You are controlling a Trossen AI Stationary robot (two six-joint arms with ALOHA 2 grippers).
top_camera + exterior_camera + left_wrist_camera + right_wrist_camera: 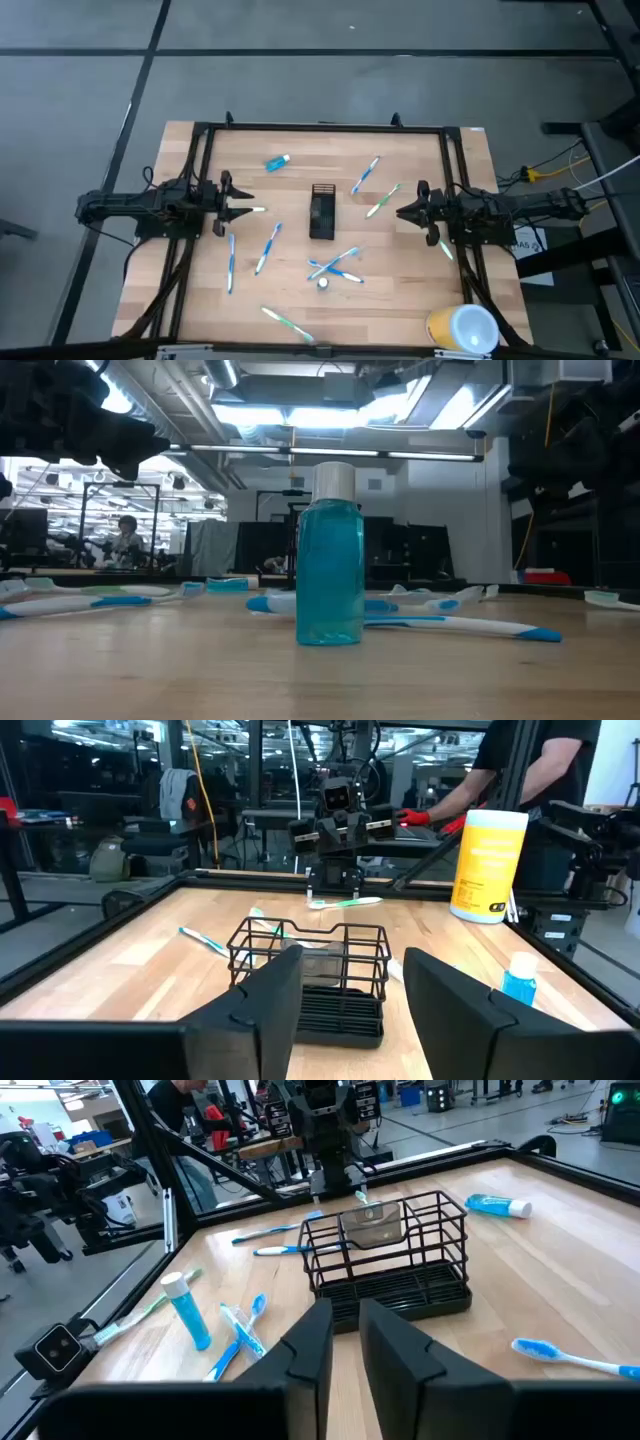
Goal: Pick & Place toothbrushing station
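Two grippers face each other across bare wood. Left gripper: fingers spread, empty. Right gripper: fingers nearly together, narrow gap, pinching nothing. Black mesh holder stands just ahead of both fingertip pairs, midway, touching neither. Toothbrushes lie scattered around. Yellow-and-white cup at table edge; its print unreadable.

The high view looks straight down on the whole table. The low view sits at tabletop level, close behind a blue bottle, facing the room. Each wrist view looks level across the table at the opposite arm; both share the black mesh holder mid-table
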